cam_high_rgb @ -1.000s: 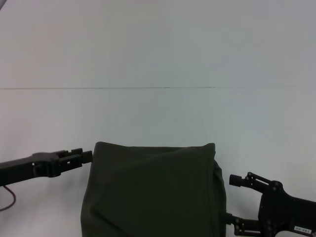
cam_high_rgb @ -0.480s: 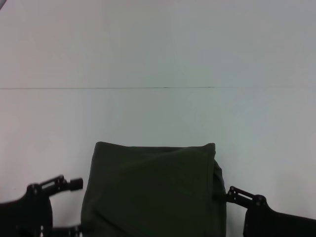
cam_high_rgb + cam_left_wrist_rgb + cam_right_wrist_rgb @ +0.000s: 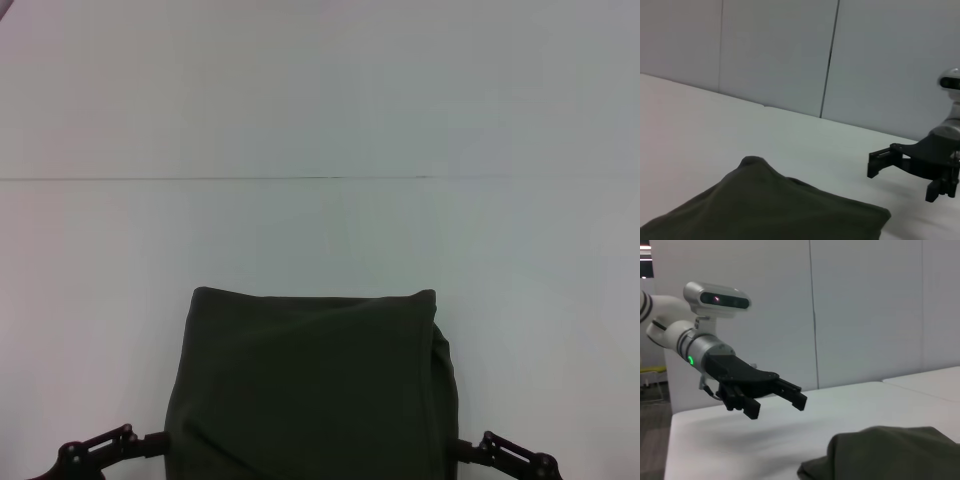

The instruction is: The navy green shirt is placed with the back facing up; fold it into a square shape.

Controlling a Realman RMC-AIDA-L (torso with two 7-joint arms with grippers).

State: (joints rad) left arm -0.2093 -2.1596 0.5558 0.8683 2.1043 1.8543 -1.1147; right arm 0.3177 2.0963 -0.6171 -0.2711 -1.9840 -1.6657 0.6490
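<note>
The navy green shirt (image 3: 310, 385) lies folded into a rough rectangle at the near middle of the white table (image 3: 320, 230), plain side up, with no lettering showing. It also shows in the left wrist view (image 3: 755, 210) and the right wrist view (image 3: 890, 455). My left gripper (image 3: 112, 456) is low at the shirt's near left corner, off the cloth; the right wrist view shows this left gripper (image 3: 777, 405) open and empty. My right gripper (image 3: 508, 460) is low at the near right corner; the left wrist view shows this right gripper (image 3: 902, 181) open and empty.
A thin seam line (image 3: 220, 179) crosses the table beyond the shirt. Grey wall panels (image 3: 780, 50) stand behind the table's far edge.
Both grippers have drawn back from the shirt's sides toward the near edge, now mostly out of the head view. The shirt has not moved.
</note>
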